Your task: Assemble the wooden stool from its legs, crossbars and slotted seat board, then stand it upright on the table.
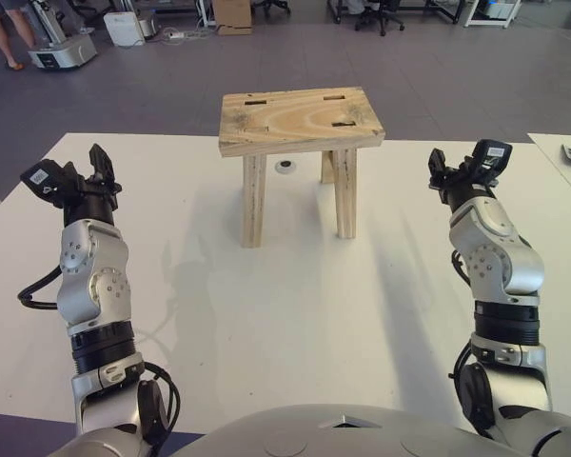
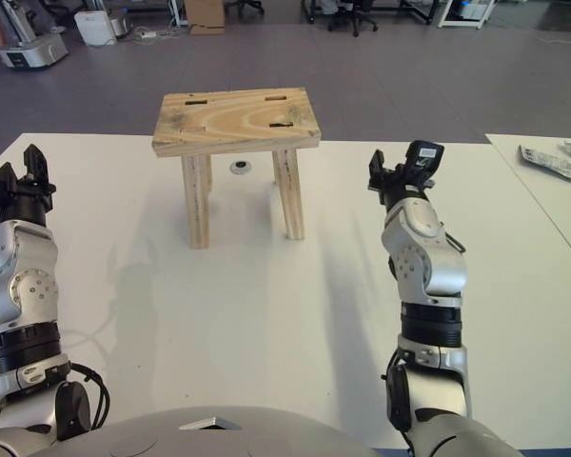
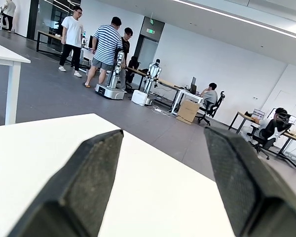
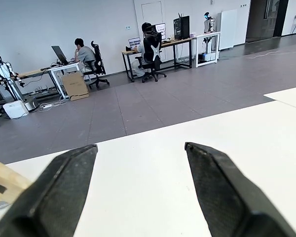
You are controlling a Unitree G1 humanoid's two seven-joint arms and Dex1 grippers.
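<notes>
I am seeing the bench (image 1: 295, 324) carrying the stool (image 1: 300, 119) upright toward its far side. The main risk I am weighing is a push: an arm swinging inward could be tipping the stool on its slanted legs or sliding it toward the far edge. I am also judging that the joints may not be seated tight, so a knock could be loosening a leg from the seat board.

The stool is standing between the two arms and farther off than both, well apart from either. The left gripper (image 3: 163, 136) is hovering to the stool's left, its fingers (image 3: 84, 187) spread apart and holding nothing. The right gripper (image 4: 140, 148) is hovering to the stool's right, its fingers (image 4: 64, 187) likewise apart and empty. A small round disc (image 1: 285, 166) is lying on the bench under the stool, by the far legs.
</notes>
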